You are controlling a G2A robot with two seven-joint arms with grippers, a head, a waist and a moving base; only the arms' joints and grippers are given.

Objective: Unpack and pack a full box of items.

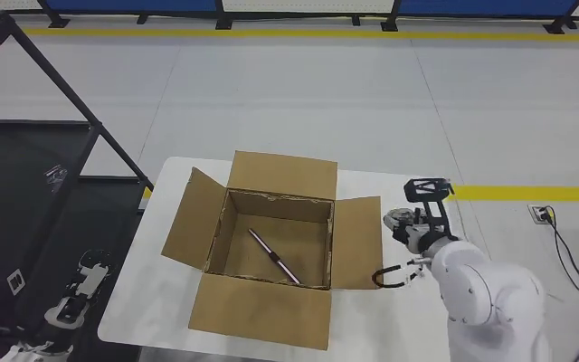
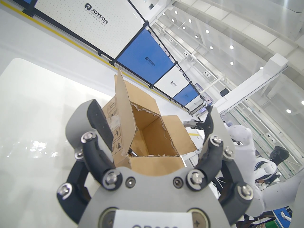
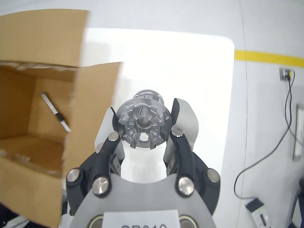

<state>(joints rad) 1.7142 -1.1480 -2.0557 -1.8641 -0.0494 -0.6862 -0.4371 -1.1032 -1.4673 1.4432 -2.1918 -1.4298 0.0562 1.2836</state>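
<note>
Gripping a grey toothed metal hub (image 3: 143, 119) over the bench (image 1: 362, 317), the right jaws sit beside the right flap of the open cardboard box (image 1: 285, 175), where a thin rod (image 1: 274, 256) lies on the bottom, while the left jaws stand open and empty on the box's other side
</note>
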